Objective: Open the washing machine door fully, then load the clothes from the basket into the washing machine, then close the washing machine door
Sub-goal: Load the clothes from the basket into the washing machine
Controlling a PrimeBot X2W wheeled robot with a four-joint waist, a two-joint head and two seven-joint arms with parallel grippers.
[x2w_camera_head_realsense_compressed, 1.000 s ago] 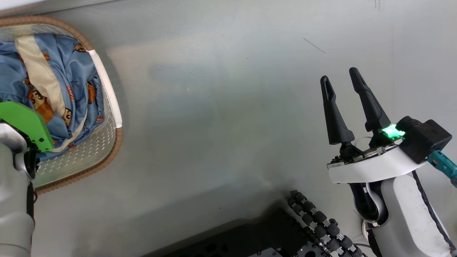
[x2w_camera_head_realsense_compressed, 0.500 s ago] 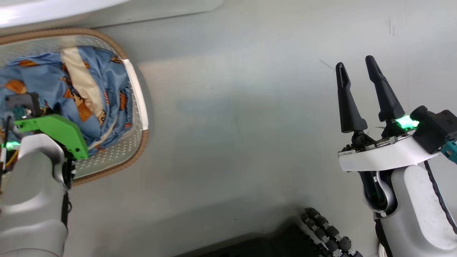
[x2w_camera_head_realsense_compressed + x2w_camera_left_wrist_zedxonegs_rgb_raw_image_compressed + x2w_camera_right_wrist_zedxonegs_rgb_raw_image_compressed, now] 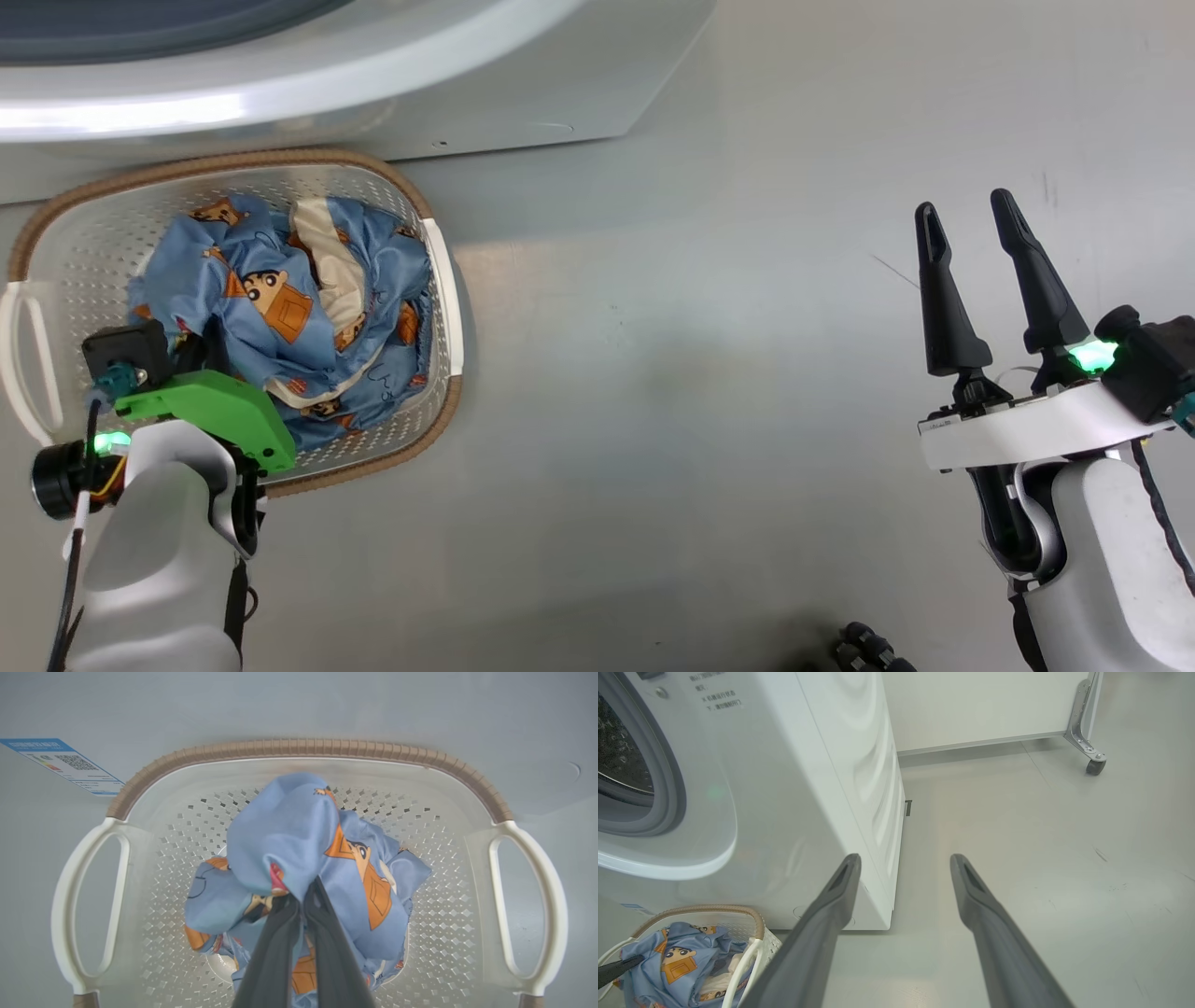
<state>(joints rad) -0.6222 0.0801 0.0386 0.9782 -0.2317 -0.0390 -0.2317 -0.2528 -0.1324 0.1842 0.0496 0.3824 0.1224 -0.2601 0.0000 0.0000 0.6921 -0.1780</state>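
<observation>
The basket point(image 3: 439, 411) stands on the grey floor point(image 3: 700, 420), just in front of the washing machine point(image 3: 784, 788) and near its lower right corner. The clothes point(image 3: 280, 308) lie inside the basket as one crumpled heap, blue with orange cartoon figures and a cream strip in the middle.

The left gripper point(image 3: 302, 892) reaches down into the basket. Its two dark fingers are pressed together, and a fold of the clothes is pinched between them. This fold rises above the rest of the heap, while the lower part of the fabric rests on the perforated bottom. From the head view I see the left wrist with its green cover point(image 3: 205, 411) over the near edge of the basket.

The right gripper point(image 3: 963, 203) is well apart from the basket, over bare floor on the other side. Its fingers are spread wide and hold nothing.

On the front of the machine, the round opening shows the grey gasket point(image 3: 668, 788) and the steel drum point(image 3: 616, 742) behind it. A small blue sticker point(image 3: 60, 763) sits on the white panel, just beside the far rim of the basket. Further behind the machine, a caster wheel point(image 3: 1094, 765) stands on the floor.
</observation>
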